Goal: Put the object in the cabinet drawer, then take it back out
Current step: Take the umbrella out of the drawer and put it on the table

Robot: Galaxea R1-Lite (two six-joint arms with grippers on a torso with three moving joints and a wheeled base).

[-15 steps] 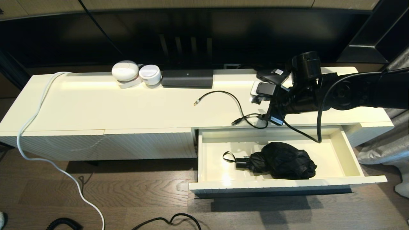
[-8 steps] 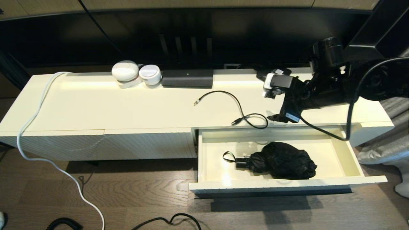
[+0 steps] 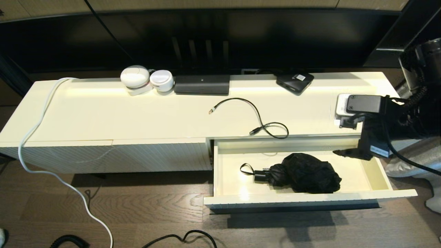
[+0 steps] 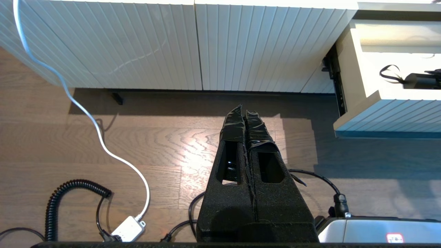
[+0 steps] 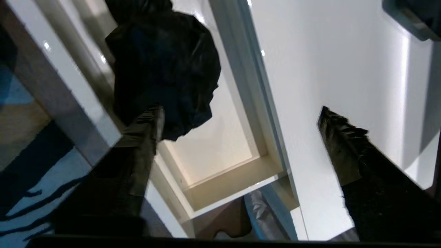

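Note:
The cabinet drawer (image 3: 310,198) stands pulled out, its cream inside showing. A folded black umbrella (image 3: 303,173) lies in its middle, with the strap and handle pointing left. My right gripper (image 3: 344,153) hangs open over the drawer's right end, to the right of the umbrella and not touching it. In the right wrist view the open gripper (image 5: 239,112) frames the drawer's end wall (image 5: 231,186), with the umbrella (image 5: 165,65) beyond one finger. My left gripper (image 4: 244,109) is shut and empty, parked above the floor left of the drawer (image 4: 389,113).
On the cabinet top lie a black cable (image 3: 258,117), a black box (image 3: 202,84), two white round devices (image 3: 135,76) and a small black device (image 3: 295,81). A white cord (image 3: 34,137) trails to the floor. Grey cloth (image 3: 410,162) lies right of the drawer.
My right arm has swung right and toward the front, from above the cable on the cabinet top to over the drawer's right end. The umbrella has not moved.

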